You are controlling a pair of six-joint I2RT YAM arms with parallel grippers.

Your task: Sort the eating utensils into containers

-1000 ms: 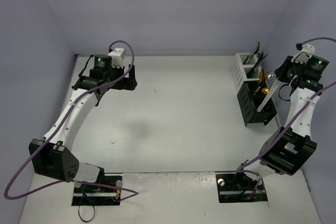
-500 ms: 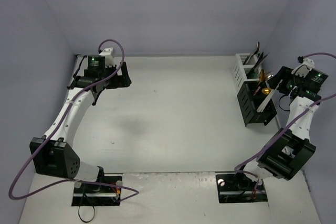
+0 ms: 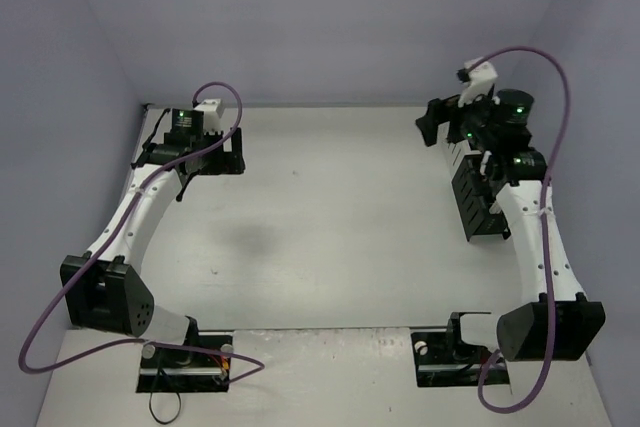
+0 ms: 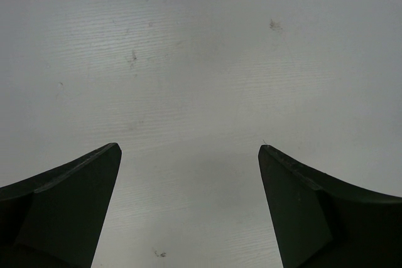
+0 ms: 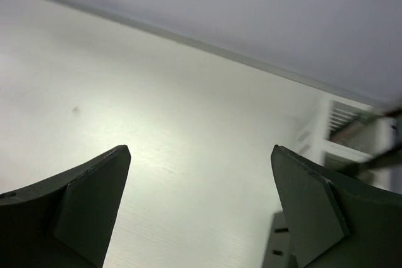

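The black slotted container (image 3: 478,209) stands at the right of the table. The white container (image 3: 452,153) behind it is mostly covered by my right arm. In the right wrist view the white container (image 5: 344,135) is blurred at the right edge, with a dark utensil handle (image 5: 375,162) slanting over it. No other eating utensils show clearly. My right gripper (image 3: 437,125) (image 5: 201,149) hangs above the white container's far left corner, open and empty. My left gripper (image 3: 213,154) (image 4: 188,149) is at the far left over bare table, open and empty.
Grey walls close the table at the back and both sides. Purple cables loop over both arms. The two arm bases (image 3: 185,359) sit at the near edge. The table top (image 3: 330,217) is white with small dark marks.
My right gripper has opened and swung up and left, from the right side of the black container to above the white one. The pale utensil it held no longer shows. The left arm shifted slightly.
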